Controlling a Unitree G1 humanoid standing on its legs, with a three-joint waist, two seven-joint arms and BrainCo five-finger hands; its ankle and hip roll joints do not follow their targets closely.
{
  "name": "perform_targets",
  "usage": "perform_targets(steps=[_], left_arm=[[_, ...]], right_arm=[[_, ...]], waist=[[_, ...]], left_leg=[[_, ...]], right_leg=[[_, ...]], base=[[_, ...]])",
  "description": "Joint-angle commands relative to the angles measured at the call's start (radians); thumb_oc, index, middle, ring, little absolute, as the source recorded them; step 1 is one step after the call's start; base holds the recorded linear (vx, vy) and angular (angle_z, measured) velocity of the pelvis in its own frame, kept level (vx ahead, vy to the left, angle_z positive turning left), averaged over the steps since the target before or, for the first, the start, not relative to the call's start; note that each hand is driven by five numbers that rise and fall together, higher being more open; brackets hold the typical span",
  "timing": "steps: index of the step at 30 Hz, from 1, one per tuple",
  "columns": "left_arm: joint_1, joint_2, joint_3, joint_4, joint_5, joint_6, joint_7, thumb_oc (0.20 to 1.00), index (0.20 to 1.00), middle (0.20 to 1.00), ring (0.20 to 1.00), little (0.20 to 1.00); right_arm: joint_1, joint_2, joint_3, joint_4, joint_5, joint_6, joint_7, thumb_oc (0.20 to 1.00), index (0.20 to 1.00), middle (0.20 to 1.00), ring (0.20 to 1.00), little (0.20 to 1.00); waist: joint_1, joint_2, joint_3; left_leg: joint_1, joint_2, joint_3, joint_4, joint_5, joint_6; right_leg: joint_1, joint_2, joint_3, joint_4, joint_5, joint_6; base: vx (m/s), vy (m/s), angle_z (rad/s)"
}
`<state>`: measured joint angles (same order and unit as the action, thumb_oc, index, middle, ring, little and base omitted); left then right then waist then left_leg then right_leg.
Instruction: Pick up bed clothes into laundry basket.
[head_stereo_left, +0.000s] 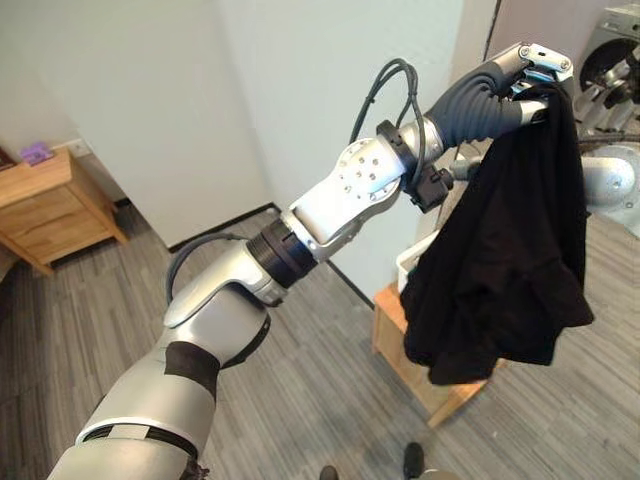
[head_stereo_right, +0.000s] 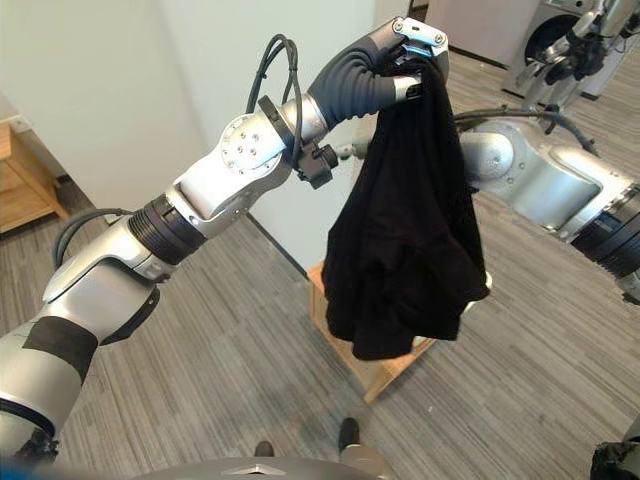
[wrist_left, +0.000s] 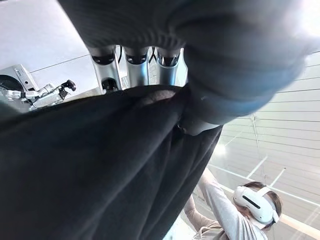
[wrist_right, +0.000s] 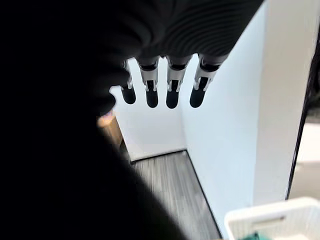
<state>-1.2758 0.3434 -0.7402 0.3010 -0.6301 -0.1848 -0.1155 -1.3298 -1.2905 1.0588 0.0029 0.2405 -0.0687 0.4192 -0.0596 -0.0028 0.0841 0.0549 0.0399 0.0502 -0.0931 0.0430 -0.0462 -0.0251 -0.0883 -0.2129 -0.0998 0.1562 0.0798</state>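
My left hand (head_stereo_left: 527, 72) is raised high and shut on the top of a black garment (head_stereo_left: 500, 270), which hangs down loose from it. In the left wrist view the fingers (wrist_left: 137, 67) curl into the black cloth (wrist_left: 90, 165). Below and behind the hanging garment a white laundry basket (head_stereo_left: 409, 266) stands on a low wooden stool (head_stereo_right: 375, 372). My right arm reaches in behind the garment. In the right wrist view the right hand (wrist_right: 171, 86) has straight fingers holding nothing, with dark cloth (wrist_right: 50, 160) close beside it and the basket's rim (wrist_right: 270, 216) below.
A white partition wall (head_stereo_left: 300, 100) stands just behind the stool. A wooden nightstand (head_stereo_left: 50, 210) is at the far left. A washing machine (head_stereo_right: 560, 40) stands at the back right. A person wearing a headset (wrist_left: 255, 205) is nearby. The floor is grey planks.
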Motion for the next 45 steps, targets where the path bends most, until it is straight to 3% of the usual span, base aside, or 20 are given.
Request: perform_targets(steps=[1,7,12,21,28,35,38,45], left_arm=[[-0.060,0.024,0.095,0.067,0.035,-0.027,0.049,0.200,0.200,0.200,0.200,0.200],[-0.082,0.052,0.128,0.133,0.036,-0.027,0.070,0.200,0.200,0.200,0.200,0.200],[-0.097,0.081,0.128,0.173,0.033,-0.032,0.085,0.200,0.200,0.200,0.200,0.200],[-0.116,0.129,0.138,0.273,0.024,-0.035,0.112,0.200,0.200,0.200,0.200,0.200],[-0.125,0.138,0.130,0.265,0.014,-0.040,0.112,0.200,0.200,0.200,0.200,0.200],[-0.149,0.125,0.109,0.250,0.004,-0.057,0.135,0.200,0.200,0.200,0.200,0.200],[-0.162,0.128,0.098,0.232,0.003,-0.062,0.142,0.200,0.200,0.200,0.200,0.200],[-0.187,0.096,0.073,0.204,-0.004,-0.076,0.183,0.200,0.200,0.200,0.200,0.200]], right_arm=[[-0.014,-0.090,-0.181,-0.039,-0.061,0.009,-0.095,1.000,1.000,1.000,1.000,1.000],[0.249,-0.183,-0.506,-0.036,-0.098,0.022,-0.157,1.000,1.000,1.000,1.000,1.000],[0.510,-0.200,-0.754,-0.021,-0.103,0.023,-0.170,1.000,1.000,1.000,1.000,1.000],[0.754,-0.165,-1.031,-0.101,-0.034,0.001,-0.189,1.000,1.000,1.000,1.000,1.000],[0.778,-0.119,-1.061,-0.165,0.001,-0.019,-0.194,1.000,1.000,1.000,1.000,1.000],[0.699,-0.003,-0.982,-0.154,0.008,-0.034,-0.249,1.000,1.000,1.000,1.000,1.000],[0.702,0.065,-0.975,-0.124,0.015,-0.036,-0.287,1.000,1.000,1.000,1.000,1.000],[0.708,0.378,-0.909,0.108,0.083,-0.049,-0.448,1.000,1.000,1.000,1.000,1.000]], waist=[[-0.017,-0.025,0.005],[-0.064,-0.011,-0.001],[-0.079,-0.021,-0.003],[-0.094,-0.028,-0.005],[-0.085,-0.032,-0.003],[-0.070,-0.029,0.006],[-0.064,-0.028,0.009],[-0.034,-0.019,0.025]], left_leg=[[0.018,0.009,0.069,0.006,-0.028,-0.041],[0.024,0.009,0.074,0.006,-0.036,-0.037],[0.028,0.008,0.076,0.006,-0.039,-0.036],[0.032,0.008,0.086,0.006,-0.042,-0.035],[0.032,0.010,0.090,0.006,-0.042,-0.034],[0.029,0.011,0.088,0.006,-0.040,-0.031],[0.028,0.012,0.086,0.006,-0.040,-0.029],[0.026,0.012,0.082,0.006,-0.036,-0.021]], right_leg=[[0.099,-0.025,-0.013,0.013,-0.112,0.099],[0.101,-0.025,0.000,0.013,-0.114,0.099],[0.103,-0.024,0.005,0.013,-0.115,0.099],[0.100,-0.022,0.016,0.013,-0.116,0.100],[0.095,-0.018,0.022,0.013,-0.117,0.098],[0.092,-0.015,0.025,0.013,-0.117,0.096],[0.092,-0.014,0.024,0.013,-0.117,0.096],[0.089,-0.015,0.025,0.013,-0.113,0.094]], base=[[0.01,0.017,-0.03],[0.01,0.015,-0.05],[0.00,0.005,-0.03],[0.00,0.002,-0.03],[0.00,-0.002,-0.08],[0.00,0.000,0.00],[0.00,0.000,0.00],[0.00,0.000,0.00]])
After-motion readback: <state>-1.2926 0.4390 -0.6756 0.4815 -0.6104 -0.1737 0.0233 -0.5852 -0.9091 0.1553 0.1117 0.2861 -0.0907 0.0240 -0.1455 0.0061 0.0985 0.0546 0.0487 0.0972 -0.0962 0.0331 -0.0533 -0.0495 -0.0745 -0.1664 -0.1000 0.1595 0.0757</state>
